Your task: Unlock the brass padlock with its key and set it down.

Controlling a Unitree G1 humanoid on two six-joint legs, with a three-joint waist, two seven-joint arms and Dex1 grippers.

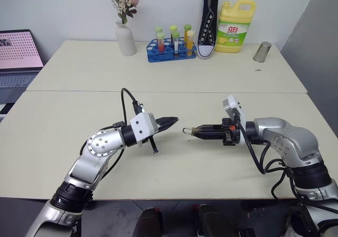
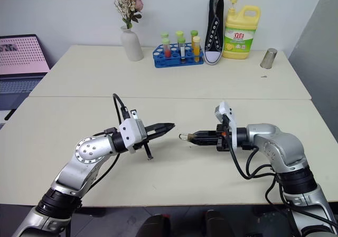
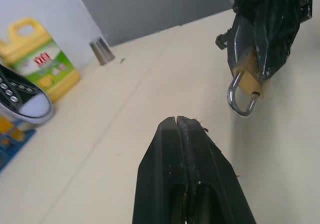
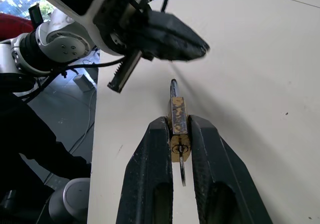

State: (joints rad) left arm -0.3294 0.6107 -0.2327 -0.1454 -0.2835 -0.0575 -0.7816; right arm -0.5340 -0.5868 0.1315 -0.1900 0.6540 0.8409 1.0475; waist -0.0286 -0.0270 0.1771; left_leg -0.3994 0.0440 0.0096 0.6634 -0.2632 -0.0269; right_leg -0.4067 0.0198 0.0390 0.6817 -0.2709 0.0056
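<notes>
Brass padlock (image 1: 196, 132) held above the counter (image 1: 174, 78) between two facing arms.

Head views: both arms reach inward over the pale, matte counter, forearms roughly level. The left hand (image 1: 173, 121) points toward the right hand (image 1: 193, 132), its black tapered fingers pressed together on nothing, tip near the padlock's shackle but apart from it. The right hand points left, fingers clamped on the padlock's small golden body, thin silver U-shaped shackle sticking out toward the left hand. Left wrist view: the two fingers (image 3: 170, 159) meet with no gap; the padlock hangs from the other hand, shackle curved and shiny. Right wrist view: the squarish brass body sits edge-on between the fingers, and the key (image 4: 182, 172), a thin dull-metal piece, projects from its near end.
</notes>
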